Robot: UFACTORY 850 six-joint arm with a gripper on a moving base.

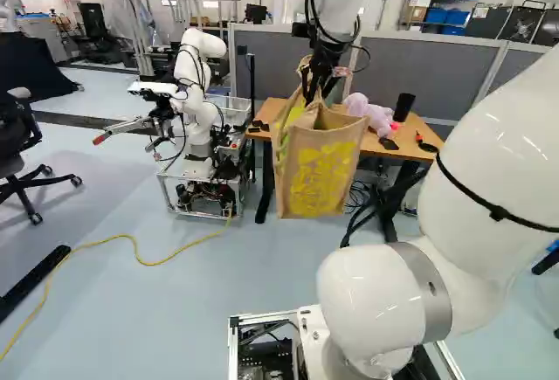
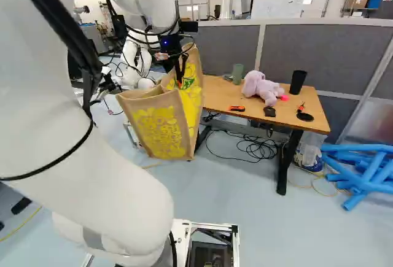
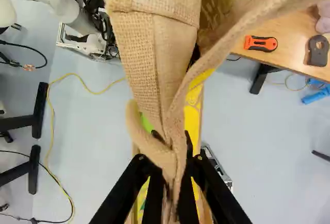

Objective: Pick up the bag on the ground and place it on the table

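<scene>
The burlap bag with yellow print [image 1: 319, 175] hangs at the near left side of the tabletop [image 2: 216, 96], its base lower than the top. The gripper [image 2: 180, 78] is closed on the bag's handle, the strap pinched between its two fingers. On the tabletop, right of the bag, are an orange cutter [image 2: 236, 108], a green cup [image 2: 237, 73], a pink plush toy [image 2: 261, 88] and a black cup [image 2: 298, 81]. Another robot [image 1: 197, 74] stands left of the bag; blue tubes [image 2: 368, 173] lie to the table's right.
</scene>
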